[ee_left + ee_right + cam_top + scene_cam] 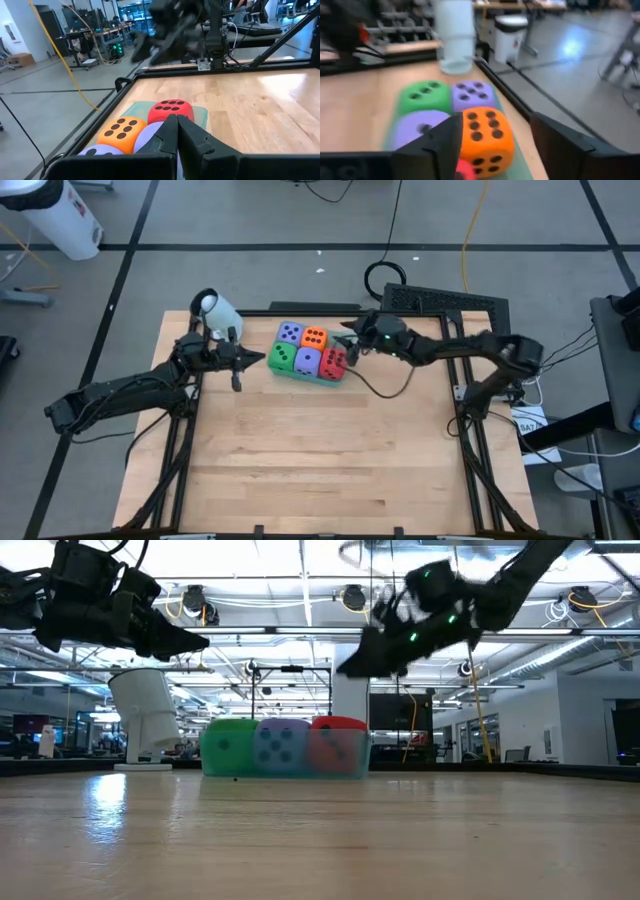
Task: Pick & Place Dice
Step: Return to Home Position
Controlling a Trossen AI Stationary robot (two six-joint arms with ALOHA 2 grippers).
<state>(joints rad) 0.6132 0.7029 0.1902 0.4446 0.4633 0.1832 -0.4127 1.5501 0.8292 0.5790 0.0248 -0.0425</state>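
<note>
Red die [465, 171] half behind right hand [495, 120]

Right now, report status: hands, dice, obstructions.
Left hand shut, right hand open, both raised beside the tray. All five dice in tray. Nothing obstructing.

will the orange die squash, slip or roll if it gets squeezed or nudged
The orange die looks like matte foam with rounded edges, so it probably gives under a squeeze and resists slipping. It is likely light for its size. Its flat faces and the packed tray should keep it from rolling.
</note>
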